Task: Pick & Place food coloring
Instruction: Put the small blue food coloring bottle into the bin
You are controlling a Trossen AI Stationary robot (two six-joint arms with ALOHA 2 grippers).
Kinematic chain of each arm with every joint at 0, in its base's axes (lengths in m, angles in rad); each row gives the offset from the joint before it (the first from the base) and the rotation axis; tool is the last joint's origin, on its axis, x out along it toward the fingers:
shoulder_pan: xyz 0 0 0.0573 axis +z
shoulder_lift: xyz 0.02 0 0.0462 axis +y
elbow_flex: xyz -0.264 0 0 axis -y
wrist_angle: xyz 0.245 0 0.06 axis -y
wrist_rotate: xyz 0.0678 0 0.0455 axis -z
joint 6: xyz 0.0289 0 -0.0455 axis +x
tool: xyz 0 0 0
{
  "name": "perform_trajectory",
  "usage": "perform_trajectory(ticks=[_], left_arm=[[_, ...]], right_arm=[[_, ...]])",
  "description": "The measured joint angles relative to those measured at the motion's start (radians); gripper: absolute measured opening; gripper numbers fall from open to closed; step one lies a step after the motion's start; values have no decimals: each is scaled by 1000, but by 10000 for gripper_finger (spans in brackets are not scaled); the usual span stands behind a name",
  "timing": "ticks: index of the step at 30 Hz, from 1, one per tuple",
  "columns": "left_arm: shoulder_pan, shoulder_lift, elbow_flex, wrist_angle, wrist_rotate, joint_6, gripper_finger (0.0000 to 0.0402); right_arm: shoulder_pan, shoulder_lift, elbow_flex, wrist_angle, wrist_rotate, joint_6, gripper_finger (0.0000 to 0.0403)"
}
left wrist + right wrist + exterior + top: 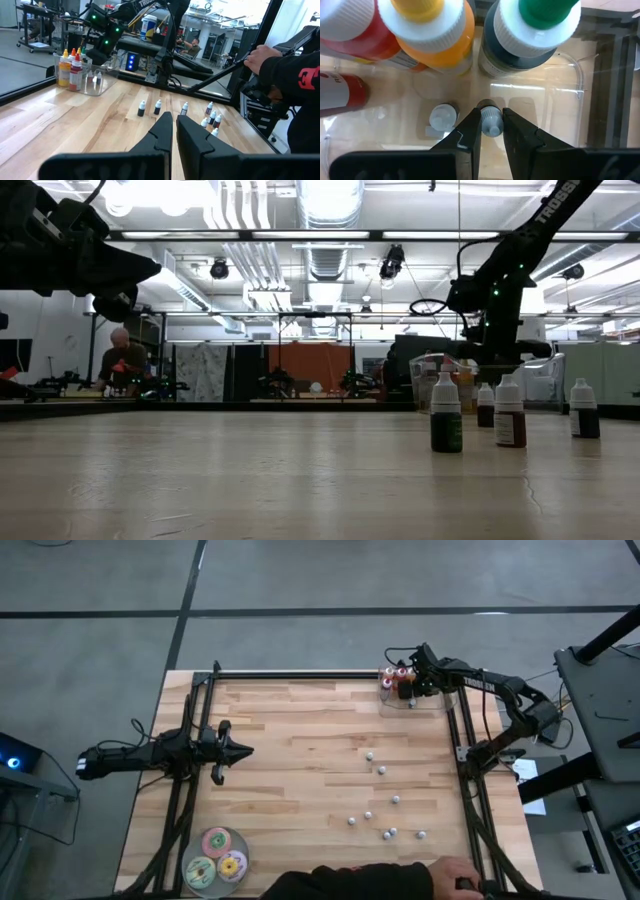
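The right arm's lettering read 'TROSSEN'. At the table's one-o'clock corner, the right gripper (491,131) pinched a small food coloring bottle (490,120) inside the clear bin (396,700), beside larger bottles (436,35). Other small bottles (381,770) stood scattered toward four o'clock. The left gripper (174,131) hung pressed together at nine o'clock.

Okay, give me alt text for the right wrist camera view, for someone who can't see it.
The right gripper is shut on a small food coloring bottle inside a clear container, beside another small bottle. Larger bottles with red, orange and green tips stand behind.
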Motion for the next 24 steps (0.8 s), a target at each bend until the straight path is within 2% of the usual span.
perform_trajectory(ticks=[24], left_arm=[[0,0,0,0,0,0,0]], right_arm=[[0,1,0,23,2,-8,59]])
